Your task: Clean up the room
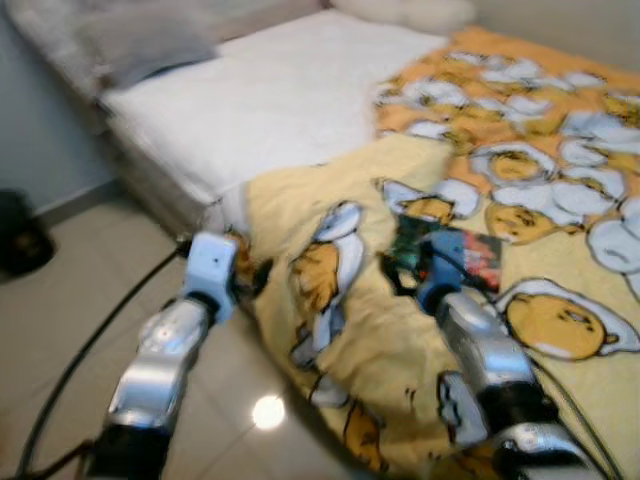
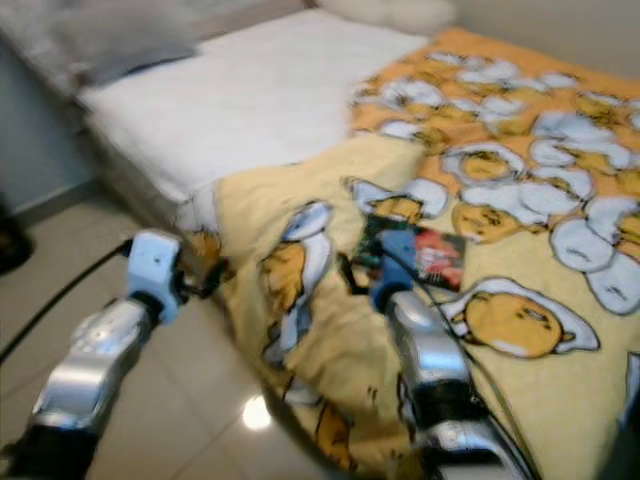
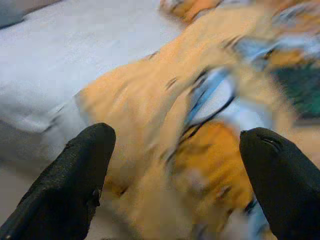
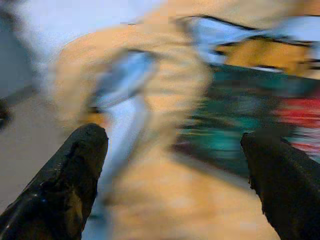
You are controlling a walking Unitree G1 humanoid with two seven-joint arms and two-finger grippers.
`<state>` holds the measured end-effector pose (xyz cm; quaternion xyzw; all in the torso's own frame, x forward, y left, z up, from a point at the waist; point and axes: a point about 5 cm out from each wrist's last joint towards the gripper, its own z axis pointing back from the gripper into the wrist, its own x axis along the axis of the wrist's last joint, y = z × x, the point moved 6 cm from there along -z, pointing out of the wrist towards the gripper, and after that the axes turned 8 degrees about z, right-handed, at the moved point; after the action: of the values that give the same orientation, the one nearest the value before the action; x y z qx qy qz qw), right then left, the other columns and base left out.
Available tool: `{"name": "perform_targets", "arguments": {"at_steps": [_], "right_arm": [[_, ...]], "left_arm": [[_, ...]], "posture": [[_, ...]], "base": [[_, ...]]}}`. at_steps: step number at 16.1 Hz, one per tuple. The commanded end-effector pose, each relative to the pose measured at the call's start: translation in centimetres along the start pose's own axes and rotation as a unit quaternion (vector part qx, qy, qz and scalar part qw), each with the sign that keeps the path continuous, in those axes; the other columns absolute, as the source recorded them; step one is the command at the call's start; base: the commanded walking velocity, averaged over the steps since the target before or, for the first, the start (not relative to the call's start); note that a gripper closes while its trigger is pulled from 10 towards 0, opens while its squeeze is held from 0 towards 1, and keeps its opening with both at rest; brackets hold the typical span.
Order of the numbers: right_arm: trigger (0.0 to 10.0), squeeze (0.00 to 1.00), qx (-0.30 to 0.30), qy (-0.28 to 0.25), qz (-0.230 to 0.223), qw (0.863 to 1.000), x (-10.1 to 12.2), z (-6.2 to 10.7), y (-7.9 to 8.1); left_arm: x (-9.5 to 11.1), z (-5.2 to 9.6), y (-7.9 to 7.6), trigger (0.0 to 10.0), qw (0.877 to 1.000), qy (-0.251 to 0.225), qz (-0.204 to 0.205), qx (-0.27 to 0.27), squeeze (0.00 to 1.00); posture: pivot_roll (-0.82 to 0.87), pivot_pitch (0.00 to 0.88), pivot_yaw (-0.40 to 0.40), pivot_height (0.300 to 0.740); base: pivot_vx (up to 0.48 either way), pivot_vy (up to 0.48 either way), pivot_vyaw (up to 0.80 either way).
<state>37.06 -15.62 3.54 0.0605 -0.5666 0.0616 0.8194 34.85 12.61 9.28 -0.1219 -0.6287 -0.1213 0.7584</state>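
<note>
Blurred frames. A bed [image 1: 250, 100] with a white sheet carries a yellow blanket [image 1: 400, 330] printed with egg cartoons; the blanket hangs over the bed's near edge down toward the tiled floor [image 1: 70, 320]. A book [image 1: 450, 258] with a dark green and red cover lies flat on the blanket, near the edge. The right gripper [image 4: 175, 185] is spread wide, fingers apart, holding nothing, just beside the book. The left gripper [image 3: 175, 185] is also spread wide and empty, at the blanket's hanging corner beside the bed edge. A black cable [image 1: 90, 350] runs along the left arm.
</note>
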Motion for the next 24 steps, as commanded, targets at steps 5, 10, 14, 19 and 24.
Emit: {"name": "perform_targets", "arguments": {"at_steps": [5, 10, 14, 19, 24], "right_arm": [[10.0, 0.0, 0.024, -0.014, 0.0, 1.0, 1.0, -0.3, 1.8], [10.0, 0.0, 0.022, -0.015, -0.007, 1.0, 1.1, -0.1, 1.0], [10.0, 0.0, 0.025, 0.006, -0.024, 0.999, 0.1, 0.3, 1.1], [10.0, 0.0, -0.009, 0.096, -0.218, 0.971, -2.8, 1.1, -0.1], [10.0, 0.0, -0.048, 0.116, -0.4, 0.908, -5.4, 2.0, -1.2]], "left_arm": [[-1.1, 0.9, 1.1, 10.0, 1.0, 0.021, -0.013, 0.012, 0.95], [-1.1, 1.0, 0.1, 10.0, 0.999, 0.029, -0.038, -0.015, 0.82], [-1.4, 1.2, -0.6, 10.0, 0.997, 0.04, -0.04, -0.051, 0.78], [-2.6, 2.9, -3.3, 10.0, 0.969, 0.099, -0.068, -0.214, 0.78], [-3.0, 4.2, -3.8, 10.0, 0.945, 0.135, -0.086, -0.287, 0.78]], "posture": [[-0.01, 0.0, 0.015, 0.74], [0.0, 0.0, 0.01, 0.74], [0.01, 0.0, 0.014, 0.74], [-0.01, 0.0, 0.026, 0.74], [-0.02, 0.0, 0.043, 0.74]], "base": [[0.259, 0.0, 0.0], [0.0, 0.0, 0.0], [0.0, 0.0, 0.0], [0.0, 0.0, 0.0], [0.0, 0.0, 0.0]]}}
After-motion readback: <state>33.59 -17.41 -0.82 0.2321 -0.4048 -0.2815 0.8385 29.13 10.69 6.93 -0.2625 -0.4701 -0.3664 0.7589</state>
